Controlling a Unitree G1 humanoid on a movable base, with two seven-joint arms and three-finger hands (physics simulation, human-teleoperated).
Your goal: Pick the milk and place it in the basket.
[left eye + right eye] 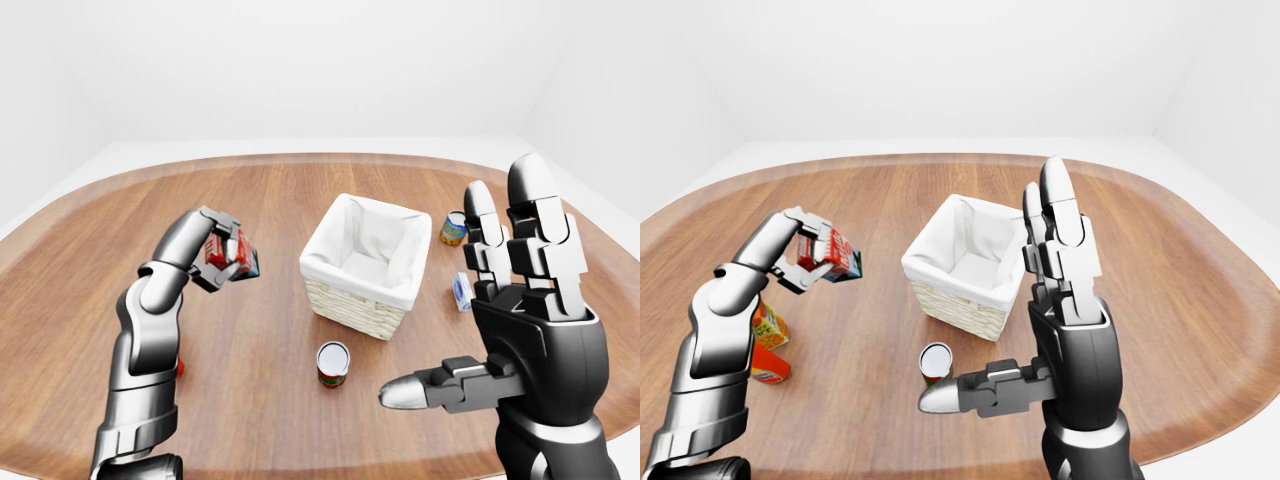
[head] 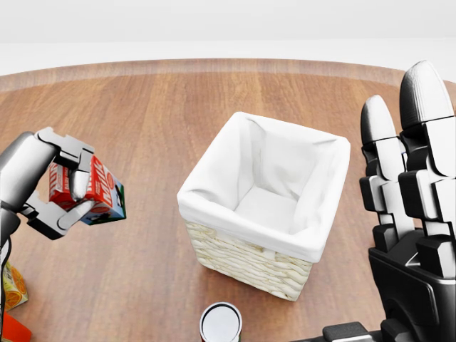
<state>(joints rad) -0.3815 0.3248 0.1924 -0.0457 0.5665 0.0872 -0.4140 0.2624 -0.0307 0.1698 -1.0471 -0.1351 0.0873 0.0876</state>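
Observation:
The milk, a red, white and blue carton, hangs tilted above the wooden table at the left of the head view. My left hand is shut on it. The carton is level with the rim of the basket, a wicker box with a white cloth lining, and left of it with a gap between them. The basket's inside shows only the lining. My right hand stands open at the right of the head view, fingers upright, holding nothing.
A tin can stands on the table below the basket in the left-eye view. Another can and a small white-blue carton lie right of the basket. An orange carton and a red item sit under my left arm.

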